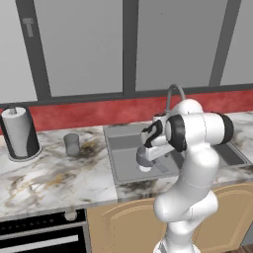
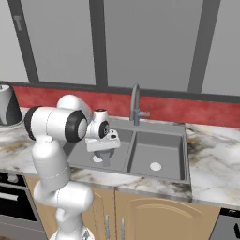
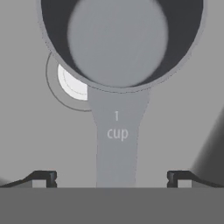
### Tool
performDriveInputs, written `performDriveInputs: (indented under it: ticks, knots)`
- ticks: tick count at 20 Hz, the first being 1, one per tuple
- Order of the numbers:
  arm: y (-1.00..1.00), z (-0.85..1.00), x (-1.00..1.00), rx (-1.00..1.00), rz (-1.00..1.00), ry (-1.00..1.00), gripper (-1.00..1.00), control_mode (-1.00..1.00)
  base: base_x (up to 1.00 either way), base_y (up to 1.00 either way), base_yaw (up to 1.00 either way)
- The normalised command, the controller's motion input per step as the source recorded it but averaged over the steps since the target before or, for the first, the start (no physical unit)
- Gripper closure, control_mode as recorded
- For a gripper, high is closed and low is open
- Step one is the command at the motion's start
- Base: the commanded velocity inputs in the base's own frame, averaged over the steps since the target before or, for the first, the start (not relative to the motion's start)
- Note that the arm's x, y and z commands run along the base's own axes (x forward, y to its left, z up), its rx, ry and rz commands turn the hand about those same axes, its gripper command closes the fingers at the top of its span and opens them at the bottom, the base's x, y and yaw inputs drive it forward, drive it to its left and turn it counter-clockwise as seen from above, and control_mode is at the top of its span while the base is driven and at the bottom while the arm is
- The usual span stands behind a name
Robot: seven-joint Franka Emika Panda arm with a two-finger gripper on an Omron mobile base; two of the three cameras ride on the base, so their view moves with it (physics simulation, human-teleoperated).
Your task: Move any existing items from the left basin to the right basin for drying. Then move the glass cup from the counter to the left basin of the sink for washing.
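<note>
The grey metal measuring cup lies in the left basin of the sink, partly covering the white drain. Its straight handle, marked "1 cup", runs back between my fingertips. My gripper hangs low over that basin, open, with both fingertips well clear of the handle's sides. From the base views, the gripper points down into the basin. The glass cup stands upright on the marble counter, left of the sink. The right basin holds only its white drain.
A paper towel roll in a dark holder stands at the counter's far left. The curved faucet rises behind the divider. A dark oven front sits below the counter on the left, and tan cabinet doors are under the sink.
</note>
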Motion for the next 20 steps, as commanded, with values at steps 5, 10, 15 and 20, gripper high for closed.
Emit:
performDriveInputs:
  ticks: [5, 10, 15, 20]
  knots:
    - [0.00, -0.26, 0.02, 0.00, 0.00, 0.00, -1.00, -1.00, 0.00, 0.00, 0.00]
    - [0.00, -0.20, 0.04, 0.00, 0.00, 0.00, -1.00, -1.00, 0.00, 0.00, 0.00]
    - [0.00, -0.16, 0.05, 0.00, 0.00, 0.00, -1.00, -1.00, 0.00, 0.00, 0.00]
    - [0.00, -0.12, 0.00, 0.00, 0.00, 0.00, -1.00, -1.00, 0.00, 0.00, 0.00]
